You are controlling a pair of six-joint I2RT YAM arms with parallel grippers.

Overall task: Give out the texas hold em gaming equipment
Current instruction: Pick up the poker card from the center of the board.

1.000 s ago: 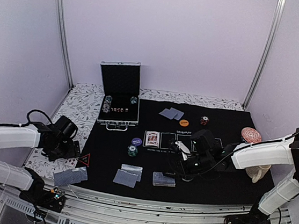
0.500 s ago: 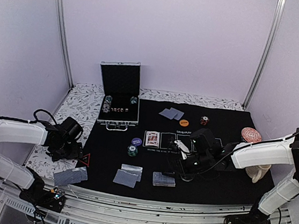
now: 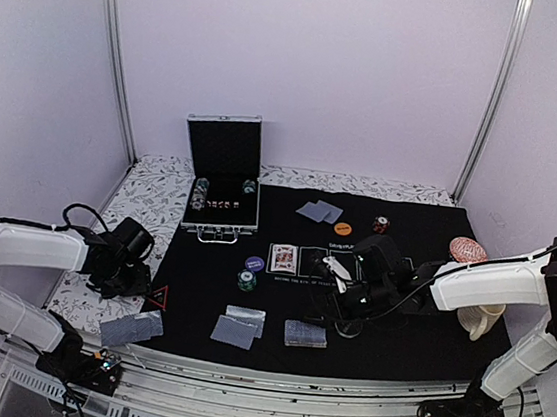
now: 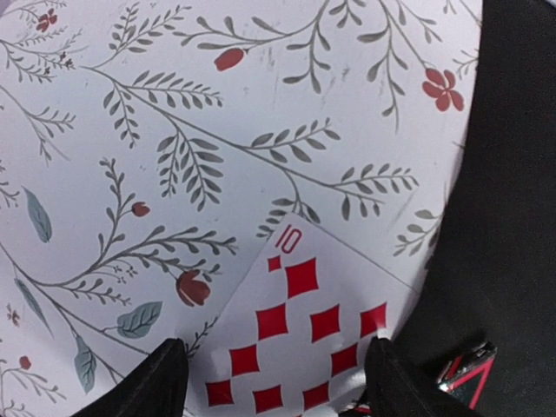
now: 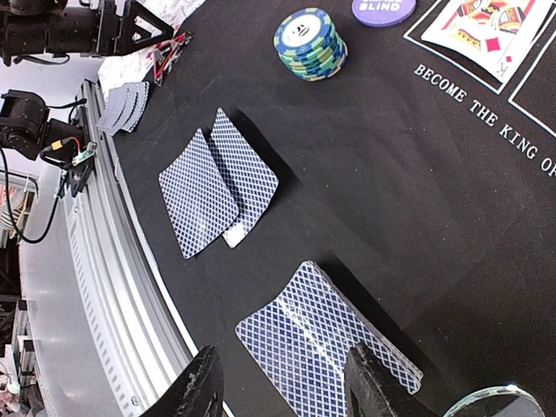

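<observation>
A face-up ten of diamonds [image 4: 304, 334] lies on the floral cloth beside the black mat [image 4: 512, 217]. My left gripper [image 4: 278, 382] [image 3: 136, 278] stands open over it, with a finger at each long edge; the right finger touches the card. The red triangle marker [image 4: 465, 369] [image 3: 156, 297] is just right of it. My right gripper [image 5: 287, 382] [image 3: 344, 302] hovers open and empty above the deck [image 5: 326, 352] [image 3: 304, 334]. A clear disc [image 5: 495, 401] sits by its right finger. Two face-down cards [image 5: 217, 191] [image 3: 238, 327] lie left of the deck.
A green-blue chip stack [image 3: 246, 280], a purple blind disc [image 3: 254, 263] and a face-up card [image 3: 284, 258] sit mid-mat. Two cards [image 3: 318, 211], an orange chip [image 3: 344, 229] and red-black chips [image 3: 380, 224] lie farther back. An open metal case [image 3: 224, 177] stands back left. Fanned cards [image 3: 131, 329] lie front left.
My left gripper has shifted slightly toward the triangle marker and its jaws have narrowed around the card. The right gripper has drifted a little away from the table's near edge.
</observation>
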